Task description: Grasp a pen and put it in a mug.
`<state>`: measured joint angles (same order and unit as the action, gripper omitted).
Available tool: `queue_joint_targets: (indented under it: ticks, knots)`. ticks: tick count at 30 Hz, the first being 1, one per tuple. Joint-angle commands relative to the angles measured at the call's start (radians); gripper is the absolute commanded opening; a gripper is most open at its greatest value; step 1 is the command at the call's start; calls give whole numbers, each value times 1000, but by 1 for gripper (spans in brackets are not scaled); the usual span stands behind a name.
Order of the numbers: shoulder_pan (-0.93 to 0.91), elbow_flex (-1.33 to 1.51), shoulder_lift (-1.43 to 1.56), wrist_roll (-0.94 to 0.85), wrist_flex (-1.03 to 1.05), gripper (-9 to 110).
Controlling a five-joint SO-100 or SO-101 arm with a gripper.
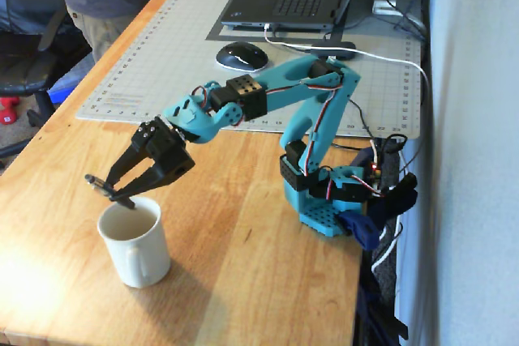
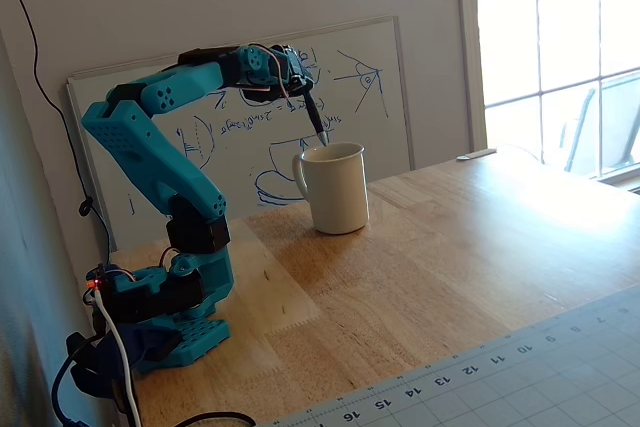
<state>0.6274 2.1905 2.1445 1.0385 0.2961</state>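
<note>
**Pen is right at the mug rim, and this is where it can go sideways**

So the gripper (image 1: 113,190) is clamped on the pen (image 1: 109,190), holding it crosswise between its black fingers. In the fixed view from the side the pen (image 2: 316,125) hangs below the gripper (image 2: 305,99), slanted, with its lower tip right at the mouth of the mug (image 2: 335,187). The mug (image 1: 136,242) sits directly under and slightly forward of the fingers, handle on the side toward the camera in the high view. I can't tell for sure whether the tip is already inside the rim or just touching the edge of it.

What I'd worry about:

- The pen is tilted, not straight down. If it gets let go now, I'd guess it could catch the rim and flip out onto the wooden table (image 1: 243,224) instead of dropping in.
- If the arm pushes lower while the tip is on the rim and not inside, it could shove or tip the mug, since nothing is holding the mug in place.
- The grip looks like it's near the middle of the pen, but it could pivot in the fingers on contact.
</note>
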Motion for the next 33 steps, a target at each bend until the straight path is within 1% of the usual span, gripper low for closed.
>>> queue_joint_targets:
  ticks: [1, 4, 10, 16, 20, 28, 33]
  knots:
    - [9, 32, -17, 8, -129, 4]
    - [9, 81, -40, 9, -181, 4]
    - [5, 193, -61, -5, -202, 4]
    - [-52, 219, -57, -6, -204, 4]
    - [-55, 206, -51, -6, -204, 5]
    - [-66, 147, -48, -6, -192, 20]
    - [-67, 130, -15, -11, -176, 19]
